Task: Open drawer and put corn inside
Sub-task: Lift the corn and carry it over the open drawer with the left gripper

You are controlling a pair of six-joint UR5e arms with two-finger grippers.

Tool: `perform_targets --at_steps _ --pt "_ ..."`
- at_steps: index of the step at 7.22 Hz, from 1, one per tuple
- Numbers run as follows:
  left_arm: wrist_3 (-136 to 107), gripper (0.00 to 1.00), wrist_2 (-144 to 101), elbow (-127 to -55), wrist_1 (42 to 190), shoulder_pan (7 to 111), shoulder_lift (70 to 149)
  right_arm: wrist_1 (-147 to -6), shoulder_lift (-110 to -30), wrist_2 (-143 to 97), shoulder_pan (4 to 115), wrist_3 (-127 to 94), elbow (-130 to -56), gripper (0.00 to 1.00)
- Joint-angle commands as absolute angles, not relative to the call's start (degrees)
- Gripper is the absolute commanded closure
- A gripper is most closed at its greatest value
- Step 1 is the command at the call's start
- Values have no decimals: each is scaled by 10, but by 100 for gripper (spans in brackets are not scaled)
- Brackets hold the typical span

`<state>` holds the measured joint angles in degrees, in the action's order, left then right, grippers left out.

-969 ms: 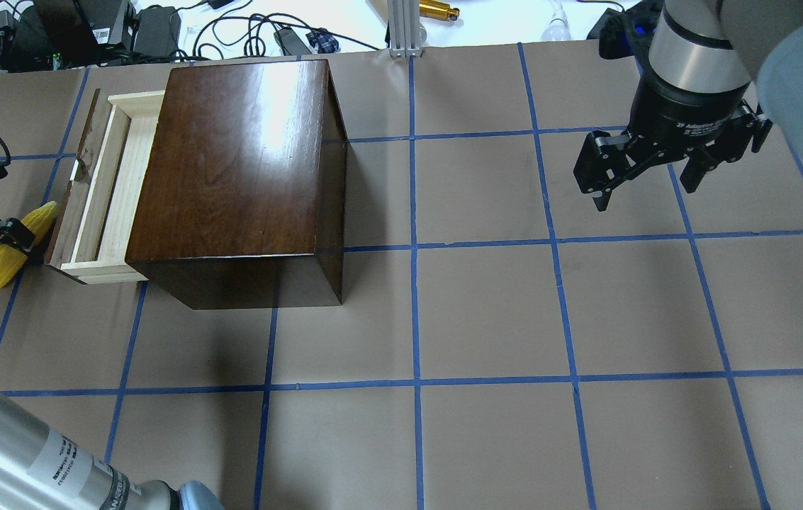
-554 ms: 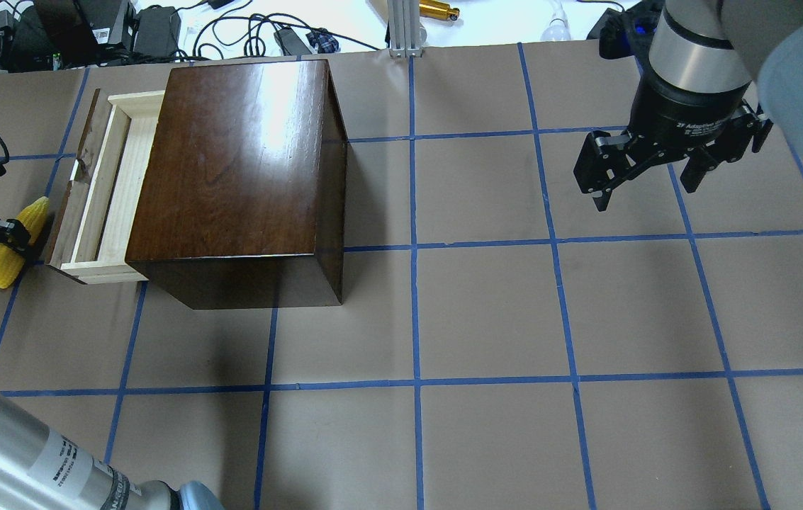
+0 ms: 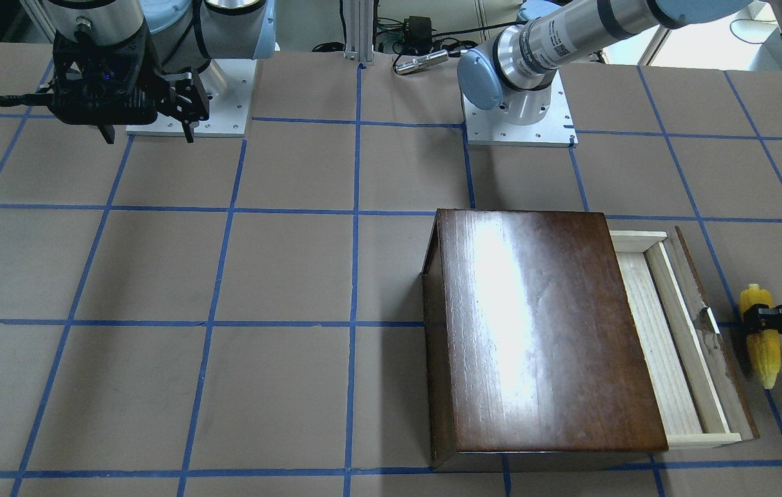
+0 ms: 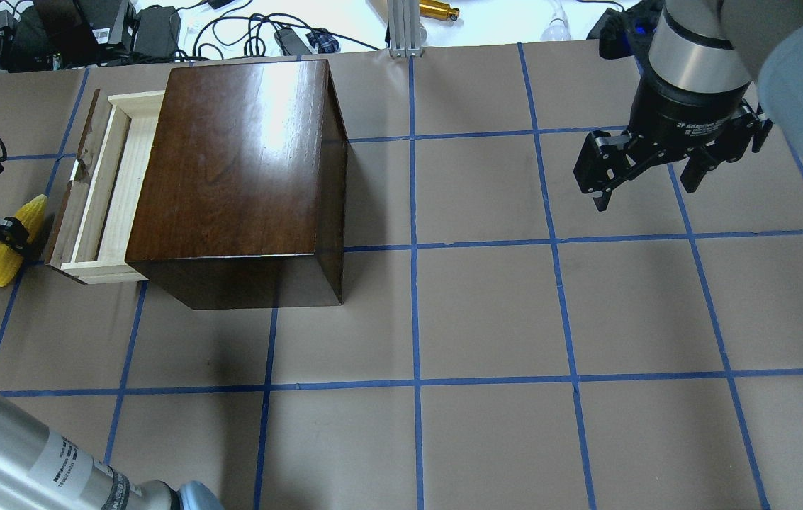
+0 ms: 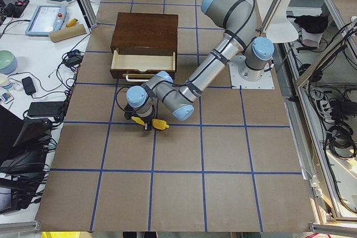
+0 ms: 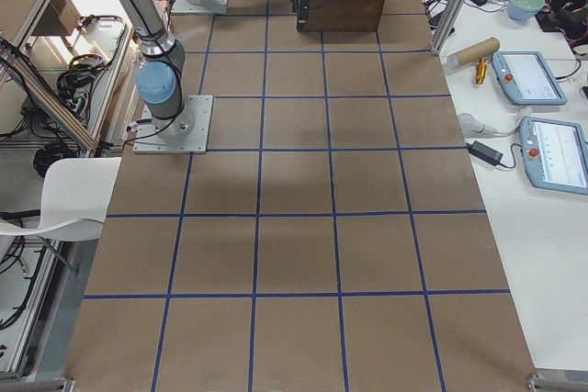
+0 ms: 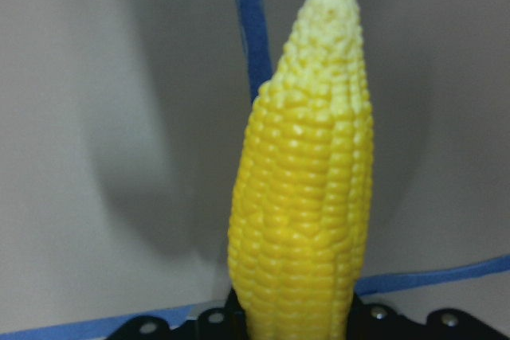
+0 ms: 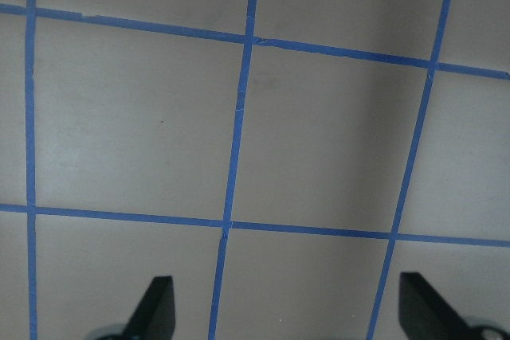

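The dark-brown box (image 4: 238, 163) stands at the table's left with its drawer (image 4: 114, 188) pulled partly out toward the left edge, its pale tray empty. The drawer also shows in the front view (image 3: 673, 338), with a small metal pull (image 3: 708, 321). My left gripper (image 4: 1, 232) is shut on the yellow corn (image 4: 8, 241), holding it across its middle, low over the table just left of the drawer front. The corn fills the left wrist view (image 7: 307, 197), tip pointing away. My right gripper (image 4: 646, 195) is open and empty, hovering far right.
Blue tape lines grid the brown table (image 4: 486, 312). Cables and gear (image 4: 125, 28) lie beyond the far edge. The left arm's link (image 4: 25, 453) crosses the near left corner. The right wrist view shows only bare table (image 8: 239, 133) between its fingers (image 8: 155, 308).
My left gripper with the corn has stayed just beside the drawer front. The right arm and the drawer have not moved.
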<state>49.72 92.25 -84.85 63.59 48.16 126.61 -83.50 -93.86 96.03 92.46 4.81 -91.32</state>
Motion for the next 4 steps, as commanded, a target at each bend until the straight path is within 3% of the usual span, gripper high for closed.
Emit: perform_targets --at_steps 1,4 --pt "496 100 920 -843 651 489 1223 -835 -938 961 925 48 -913 0" --pt "455 100 891 -807 775 525 1138 -835 -938 960 925 48 -913 0"
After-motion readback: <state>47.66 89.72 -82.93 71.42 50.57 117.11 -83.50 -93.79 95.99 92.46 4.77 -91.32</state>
